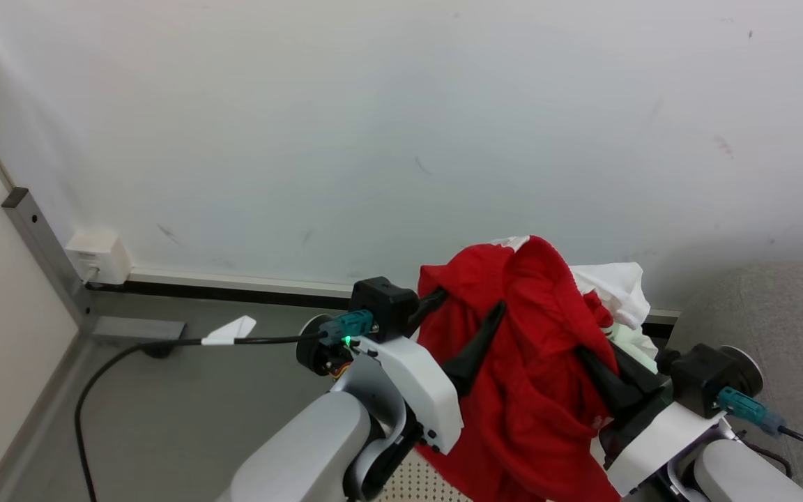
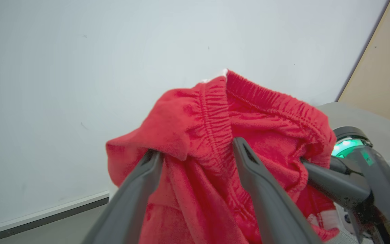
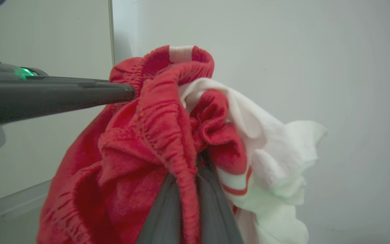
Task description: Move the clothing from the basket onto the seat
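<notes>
Hanging clothing (image 1: 527,376) pinched in right end effector (image 3: 189,162) (tips buried).

The left gripper (image 2: 195,147) is standing with its two dark fingers spread wide, and the red fabric of the clothing (image 1: 527,362) is draping over and between them. The right gripper (image 3: 195,169) is pinching a fold of that cloth between fingers pressed nearly together. The pale left forearm (image 1: 408,390) and right forearm (image 1: 659,432) are angling upward side by side, pointing their fingers inward toward each other.
</notes>
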Available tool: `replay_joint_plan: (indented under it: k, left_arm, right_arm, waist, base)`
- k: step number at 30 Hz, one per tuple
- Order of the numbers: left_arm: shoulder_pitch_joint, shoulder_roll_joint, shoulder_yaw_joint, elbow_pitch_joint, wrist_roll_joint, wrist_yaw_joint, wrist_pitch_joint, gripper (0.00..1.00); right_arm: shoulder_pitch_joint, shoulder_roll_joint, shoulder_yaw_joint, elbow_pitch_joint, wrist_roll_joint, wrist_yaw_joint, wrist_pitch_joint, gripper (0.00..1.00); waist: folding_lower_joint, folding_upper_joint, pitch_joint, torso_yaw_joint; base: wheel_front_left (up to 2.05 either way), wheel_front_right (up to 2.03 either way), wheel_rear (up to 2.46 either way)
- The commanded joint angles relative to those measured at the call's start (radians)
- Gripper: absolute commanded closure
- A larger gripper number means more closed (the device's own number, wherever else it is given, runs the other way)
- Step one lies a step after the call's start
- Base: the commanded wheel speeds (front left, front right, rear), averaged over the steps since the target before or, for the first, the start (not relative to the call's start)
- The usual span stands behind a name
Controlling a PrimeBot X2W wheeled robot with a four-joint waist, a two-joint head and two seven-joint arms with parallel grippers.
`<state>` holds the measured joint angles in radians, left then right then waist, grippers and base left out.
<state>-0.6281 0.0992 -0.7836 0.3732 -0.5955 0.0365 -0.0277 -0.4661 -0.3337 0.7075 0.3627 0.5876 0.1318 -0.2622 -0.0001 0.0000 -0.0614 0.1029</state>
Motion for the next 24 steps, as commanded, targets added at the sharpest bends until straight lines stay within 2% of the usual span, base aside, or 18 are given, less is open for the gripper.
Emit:
replay_joint_plan:
  k: [1,9,24]
  left_arm:
    - [0.012,0.006,-0.001,-0.01,-0.01,0.006,-0.005,0.0]
    - [0.028,0.024,0.001,-0.045,-0.006,0.022,-0.021,0.0]
    - [0.024,0.027,-0.019,-0.053,0.021,0.021,-0.066,0.0]
  right_arm:
    - [0.018,-0.012,-0.015,-0.014,-0.016,-0.002,-0.004,1.0]
    - [0.073,-0.05,-0.105,-0.077,-0.044,-0.002,-0.004,1.0]
    - [0.106,-0.141,-0.297,-0.158,-0.079,-0.002,-0.004,1.0]
  waist:
    - [0.0001,0.0,-0.001,-0.002]
    - [0.0001,0.0,-0.004,-0.043]
    - [0.0001,0.0,0.022,-0.234]
  base:
    - [0.0,0.0,0.0]
    - [0.0,0.0,0.0]
    - [0.0,0.0,0.0]
